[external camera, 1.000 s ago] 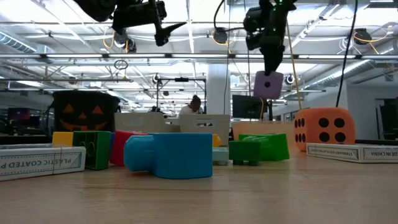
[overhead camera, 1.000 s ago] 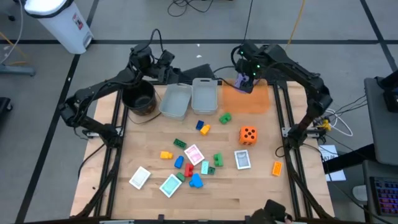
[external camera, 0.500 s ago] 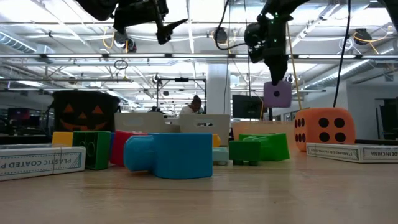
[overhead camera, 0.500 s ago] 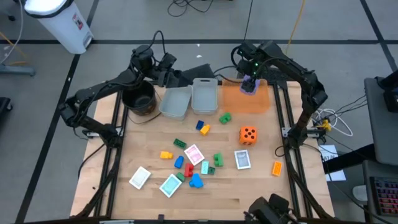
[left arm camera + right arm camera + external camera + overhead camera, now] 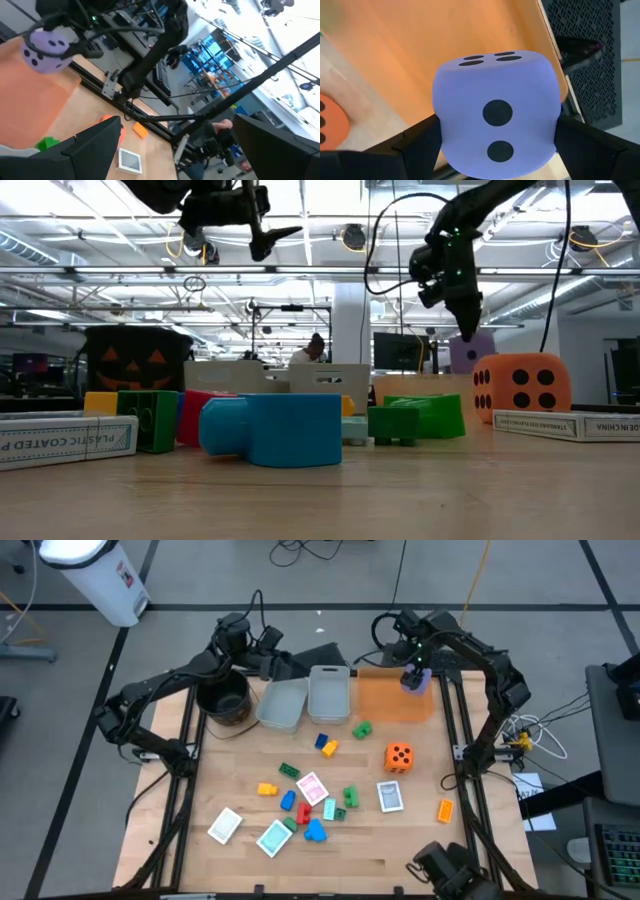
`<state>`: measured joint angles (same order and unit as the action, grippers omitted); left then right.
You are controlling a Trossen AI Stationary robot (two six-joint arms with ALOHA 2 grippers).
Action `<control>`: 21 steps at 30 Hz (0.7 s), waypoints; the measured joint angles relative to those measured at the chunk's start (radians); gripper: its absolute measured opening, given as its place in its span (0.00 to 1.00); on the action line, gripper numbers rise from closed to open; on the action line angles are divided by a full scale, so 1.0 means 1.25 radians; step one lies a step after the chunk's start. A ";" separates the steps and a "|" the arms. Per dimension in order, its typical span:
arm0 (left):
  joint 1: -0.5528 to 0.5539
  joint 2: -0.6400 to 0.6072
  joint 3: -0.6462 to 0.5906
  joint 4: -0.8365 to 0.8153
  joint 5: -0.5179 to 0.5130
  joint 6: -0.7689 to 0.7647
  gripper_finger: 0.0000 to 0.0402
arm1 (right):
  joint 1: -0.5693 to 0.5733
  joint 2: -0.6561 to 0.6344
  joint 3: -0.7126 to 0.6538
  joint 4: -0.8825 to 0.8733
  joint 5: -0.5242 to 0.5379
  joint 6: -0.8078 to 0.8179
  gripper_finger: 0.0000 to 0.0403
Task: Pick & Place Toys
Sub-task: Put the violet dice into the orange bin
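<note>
My right gripper (image 5: 414,673) is shut on the purple die (image 5: 495,112) and hangs over the far right part of the flat orange tray (image 5: 390,702). The low view shows the die (image 5: 471,352) in the air behind the orange die (image 5: 522,383). The orange die (image 5: 399,756), small coloured blocks (image 5: 327,746) and several playing cards (image 5: 312,787) lie on the table's middle. My left gripper (image 5: 283,662) stands open and level above the far left, near the clear bins, with nothing between its fingers. My right gripper pinches the purple die between its two fingers (image 5: 415,145), on two opposite side faces (image 5: 442,125). The fingers come from above, pointing down. The die hangs upright and lifted clear above the orange tray.
Two clear bins (image 5: 283,703) (image 5: 329,695) and a round black pot (image 5: 222,698) stand along the far edge to the left of the tray. An orange block (image 5: 445,809) lies near the right edge. Bare wood lies at the near edge.
My right gripper has carried the purple die toward the table's right edge and downward, over the orange tray. The die stays clear of the tray and in the same hold.
</note>
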<state>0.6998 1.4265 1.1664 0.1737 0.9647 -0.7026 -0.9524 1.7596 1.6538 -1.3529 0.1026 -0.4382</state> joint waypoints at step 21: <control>-0.001 0.000 0.000 0.001 -0.034 -0.004 0.97 | -0.001 0.001 -0.096 0.115 0.001 -0.117 0.82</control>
<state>0.6987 1.4265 1.1664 0.1749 0.9222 -0.7071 -0.9537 1.7603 1.5333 -1.2089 0.1040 -0.5849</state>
